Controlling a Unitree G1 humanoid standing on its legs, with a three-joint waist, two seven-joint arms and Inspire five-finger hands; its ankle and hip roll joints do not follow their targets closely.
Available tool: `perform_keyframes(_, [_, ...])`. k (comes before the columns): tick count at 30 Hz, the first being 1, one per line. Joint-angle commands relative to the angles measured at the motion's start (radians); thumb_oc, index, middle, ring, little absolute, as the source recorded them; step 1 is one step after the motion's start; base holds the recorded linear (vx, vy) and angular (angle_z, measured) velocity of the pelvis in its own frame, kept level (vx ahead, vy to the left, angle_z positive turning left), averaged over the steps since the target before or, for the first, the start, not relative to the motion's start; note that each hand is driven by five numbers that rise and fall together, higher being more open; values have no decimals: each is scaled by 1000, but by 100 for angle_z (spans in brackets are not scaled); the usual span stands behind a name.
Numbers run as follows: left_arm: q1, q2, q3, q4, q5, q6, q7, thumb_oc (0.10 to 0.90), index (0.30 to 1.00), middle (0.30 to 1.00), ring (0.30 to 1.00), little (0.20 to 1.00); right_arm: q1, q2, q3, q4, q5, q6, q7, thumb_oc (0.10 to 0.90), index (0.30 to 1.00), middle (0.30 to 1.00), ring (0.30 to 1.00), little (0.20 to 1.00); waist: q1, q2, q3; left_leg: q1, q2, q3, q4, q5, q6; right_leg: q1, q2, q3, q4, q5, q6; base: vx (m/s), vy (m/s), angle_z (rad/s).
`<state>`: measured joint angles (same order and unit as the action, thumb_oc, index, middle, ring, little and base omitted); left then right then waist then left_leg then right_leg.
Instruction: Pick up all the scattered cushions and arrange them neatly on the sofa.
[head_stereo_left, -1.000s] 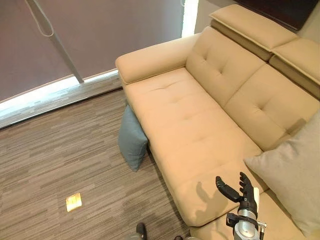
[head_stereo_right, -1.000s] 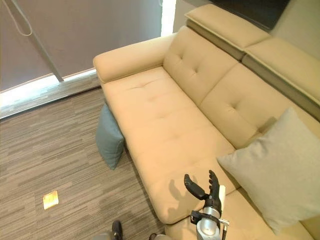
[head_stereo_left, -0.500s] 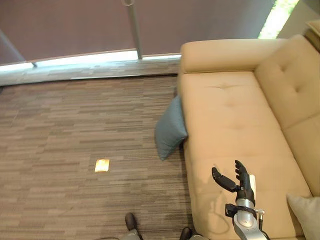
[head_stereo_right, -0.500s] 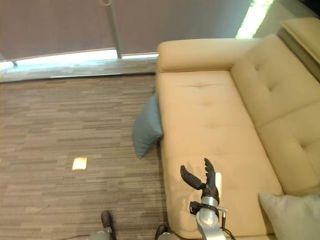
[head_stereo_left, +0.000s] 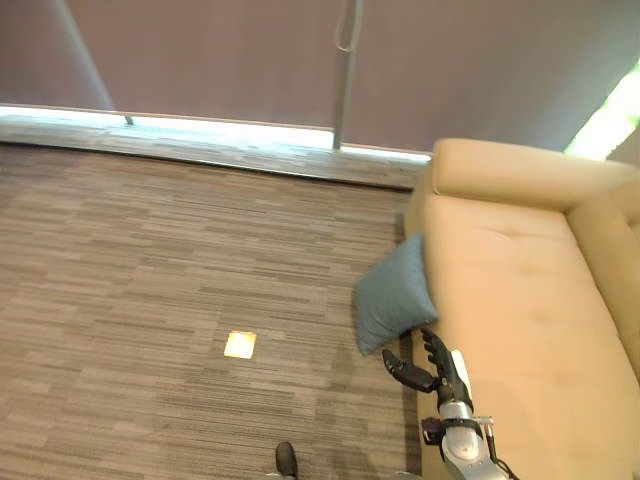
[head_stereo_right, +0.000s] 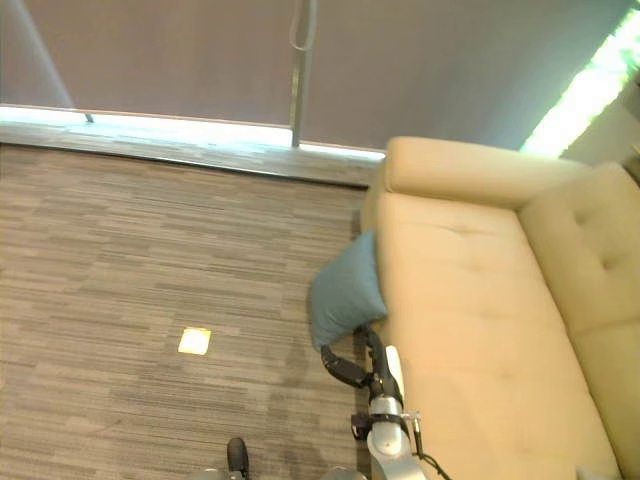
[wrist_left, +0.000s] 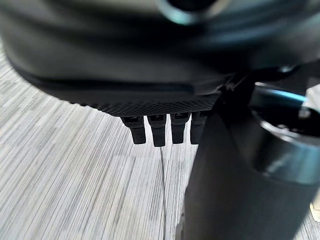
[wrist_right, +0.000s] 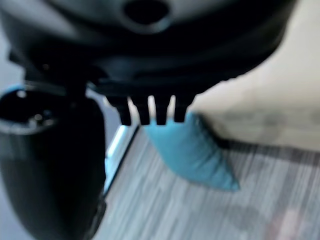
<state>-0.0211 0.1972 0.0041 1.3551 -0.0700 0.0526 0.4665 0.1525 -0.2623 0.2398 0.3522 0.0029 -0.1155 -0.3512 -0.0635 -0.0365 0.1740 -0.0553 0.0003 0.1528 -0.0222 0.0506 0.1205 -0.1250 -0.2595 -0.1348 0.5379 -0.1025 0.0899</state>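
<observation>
A blue-grey cushion (head_stereo_left: 393, 298) stands on the carpet, leaning against the front of the beige sofa (head_stereo_left: 520, 300) near its armrest (head_stereo_left: 520, 172). My right hand (head_stereo_left: 432, 365) is raised just in front of the cushion's lower corner, fingers straight and spread, thumb out, holding nothing. In the right wrist view the cushion (wrist_right: 189, 150) lies past the straight fingertips (wrist_right: 150, 114), apart from them. The left wrist view has my left hand's fingers (wrist_left: 159, 129) hanging straight over bare carpet, holding nothing.
A small yellow square (head_stereo_left: 240, 345) lies on the striped carpet (head_stereo_left: 150, 280) left of the cushion. A window wall with a lit strip (head_stereo_left: 220, 130) along its base and a vertical post (head_stereo_left: 345, 80) runs across the back.
The camera has swung left: the sofa slid to the right edge and the light grey cushion left the picture. The blue cushion now sits just ahead of my raised right hand.
</observation>
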Motion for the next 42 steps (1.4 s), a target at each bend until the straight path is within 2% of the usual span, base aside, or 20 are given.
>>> perform_keyframes(1, [14, 25, 15, 16, 41, 29, 8, 800, 900, 900, 900, 900, -51, -39, -22, -143, -32, -67, -23, 800, 900, 900, 900, 900, -40, -22, 17, 44, 17, -13, 57, -163, -65, -69, 54, -22, -78, 45, -19, 279, 65, 58])
perform_keyframes(2, [-3, 36, 4, 5, 54, 24, 6, 800, 900, 900, 900, 900, -50, -42, -26, -148, -32, -71, -24, 800, 900, 900, 900, 900, -56, -30, 32, 59, -1, -41, 64, -179, -68, -98, 95, -15, -153, 32, -17, 140, 8, 47])
perform_keyframes(3, [-3, 36, 4, 5, 54, 24, 6, 800, 900, 900, 900, 900, -50, -42, -26, -148, -32, -71, -24, 800, 900, 900, 900, 900, -56, -29, 34, 61, 0, -42, 65, -180, -69, -96, 95, -16, -154, 32, -17, 277, 15, 58])
perform_keyframes(5, [-23, 41, 2, -2, 63, 26, -1, 800, 900, 900, 900, 900, -52, -55, -29, -154, -31, -67, -23, 800, 900, 900, 900, 900, -73, -47, 48, 90, -38, -75, 67, -209, -71, -125, 144, -7, -291, 78, 8, 255, 14, 61])
perform_keyframes(8, [-22, 38, 13, 1, 56, 26, 0, 800, 900, 900, 900, 900, -58, -59, -18, -151, -41, -66, -18, 800, 900, 900, 900, 900, -73, -62, 47, 122, -69, -80, 63, -234, -75, -153, 161, -87, -396, 129, 29, 226, -7, 34])
perform_keyframes(12, [-4, 18, 8, 10, 73, 23, -14, 800, 900, 900, 900, 900, -53, -67, -8, -147, -45, -74, -15, 800, 900, 900, 900, 900, -76, -57, 31, 183, -85, -81, 44, -268, -80, -131, 178, -168, -466, 137, 30, 316, -44, 4])
perform_keyframes(16, [38, -16, 6, 27, 83, 29, -18, 800, 900, 900, 900, 900, -44, -86, -4, -167, -53, -75, -4, 800, 900, 900, 900, 900, -94, -20, -10, 227, -67, -70, 66, -318, -94, -109, 201, -109, -441, 120, -8, 316, -72, -3])
perform_keyframes(18, [56, -35, 7, 35, 74, 27, -20, 800, 900, 900, 900, 900, -41, -99, -9, -183, -61, -78, -2, 800, 900, 900, 900, 900, -102, 5, -21, 226, -47, -45, 135, -312, -119, -94, 212, -104, -423, 94, -27, 297, -99, -6])
perform_keyframes(20, [69, -47, 4, 34, 80, 23, -25, 800, 900, 900, 900, 900, -35, -110, -16, -196, -70, -82, 1, 800, 900, 900, 900, 900, -111, 20, -26, 183, -5, -1, 292, -255, -174, -49, 230, -86, -430, 65, -51, 227, -114, -4])
perform_keyframes(21, [69, -47, 4, 34, 80, 23, -25, 800, 900, 900, 900, 900, -34, -110, -16, -196, -70, -82, 1, 800, 900, 900, 900, 900, -111, 21, -27, 181, -4, -1, 295, -257, -175, -50, 231, -86, -431, 65, -51, 178, -157, -5])
perform_keyframes(22, [62, -50, -1, 19, 70, 19, -21, 800, 900, 900, 900, 900, -45, -123, -22, -199, -73, -85, -5, 800, 900, 900, 900, 900, -104, 7, -5, 71, 36, 16, 540, -167, -205, -9, 236, -55, -438, 45, -81, 128, -134, -5])
perform_keyframes(23, [53, -51, -7, 10, 63, 17, -16, 800, 900, 900, 900, 900, -49, -127, -24, -193, -69, -85, -12, 800, 900, 900, 900, 900, -95, 1, 9, 31, 46, 19, 618, -144, -199, 10, 242, -41, -439, 34, -99, 172, -164, -25])
perform_keyframes(25, [39, -54, -17, -1, 52, 17, -6, 800, 900, 900, 900, 900, -45, -125, -25, -189, -59, -81, -21, 800, 900, 900, 900, 900, -83, -17, 23, -50, 60, 36, 681, -173, -170, 41, 234, -17, -444, 17, -106, 167, -53, -62])
perform_keyframes(27, [36, -56, -21, -6, 49, 14, -4, 800, 900, 900, 900, 900, -40, -124, -26, -187, -54, -80, -23, 800, 900, 900, 900, 900, -76, -21, 24, -79, 64, 40, 647, -199, -153, 55, 232, -3, -447, 7, -101, 197, 30, -42])
perform_keyframes(29, [26, -60, -38, -26, 41, 2, 0, 800, 900, 900, 900, 900, -40, -133, -27, -172, -57, -76, -24, 800, 900, 900, 900, 900, -60, -35, 21, -129, 59, 16, 469, -232, -125, 94, 223, 33, -462, -12, -80, 304, 99, -24])
perform_keyframes(32, [13, -68, -58, -30, 15, -8, 5, 800, 900, 900, 900, 900, -56, -132, -23, -140, -55, -75, -33, 800, 900, 900, 900, 900, -27, -25, 25, -159, 56, -95, 205, -96, -158, 145, 248, 77, -473, -37, -73, 320, 111, -46])
perform_keyframes(34, [2, -72, -70, -32, -1, -11, 5, 800, 900, 900, 900, 900, -69, -127, -18, -122, -52, -72, -39, 800, 900, 900, 900, 900, -8, -24, 26, -195, 58, -173, 104, -49, -169, 174, 256, 114, -475, -59, -73, 352, 109, -50])
perform_keyframes(38, [-1, -89, -89, -22, 9, -9, -3, 800, 900, 900, 900, 900, -90, -135, -4, -96, -74, -62, -32, 800, 900, 900, 900, 900, 16, -19, 17, -204, 49, -291, 23, -14, -177, 209, 269, 199, -461, -94, -63, 292, 183, -71])
perform_keyframes(40, [1, -97, -100, -17, 22, 0, -6, 800, 900, 900, 900, 900, -91, -127, 3, -76, -81, -59, -31, 800, 900, 900, 900, 900, 13, -21, 1, -184, 40, -289, 41, 22, -177, 207, 258, 209, -444, -91, -57, 409, 372, -87])
perform_keyframes(42, [4, -94, -101, -19, 28, 1, -12, 800, 900, 900, 900, 900, -89, -120, 3, -85, -83, -47, -22, 800, 900, 900, 900, 900, 16, -28, -17, -170, 28, -271, 54, 0, -153, 209, 235, 231, -433, -94, -37, 335, 314, -68])
